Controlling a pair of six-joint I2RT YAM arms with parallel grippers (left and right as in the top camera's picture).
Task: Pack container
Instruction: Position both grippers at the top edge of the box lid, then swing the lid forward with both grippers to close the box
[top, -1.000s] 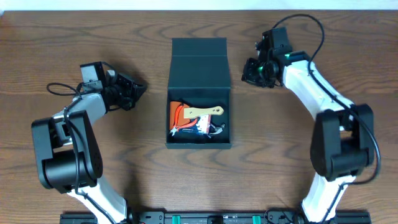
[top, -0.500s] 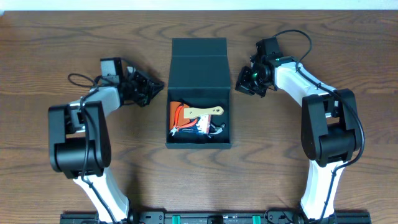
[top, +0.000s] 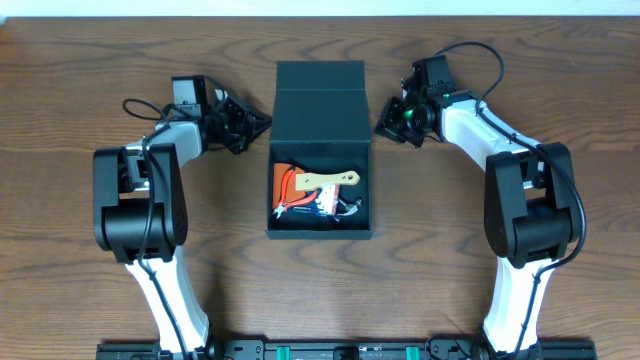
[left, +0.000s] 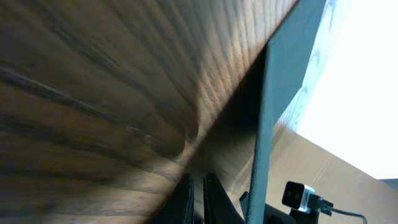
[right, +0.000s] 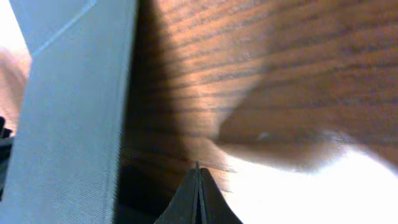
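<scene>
The left jaws are drawn close together with only a thin dark slit between them and nothing held; in my left wrist view their tips sit low over the wood, just beside the dark edge of the container's open lid. The right jaws are pressed tight together, also empty, with the grey-looking open lid of the box filling the left of the right wrist view. From overhead, both sets of jaws point inward at the container (top: 320, 232), one at each side, a little beyond the fold where the flap lid (top: 320, 78) meets the body; I cannot tell whether either touches it. The box stands mid-tabletop (top: 420, 290), lid thrown open and lying back toward the far edge. Inside the open compartment I see an orange item (top: 283, 185) at the left, a tan wooden-handled tool (top: 328, 180) lying across it, and beneath that a small dark-blue and red thing (top: 305, 208) I cannot make out clearly.
</scene>
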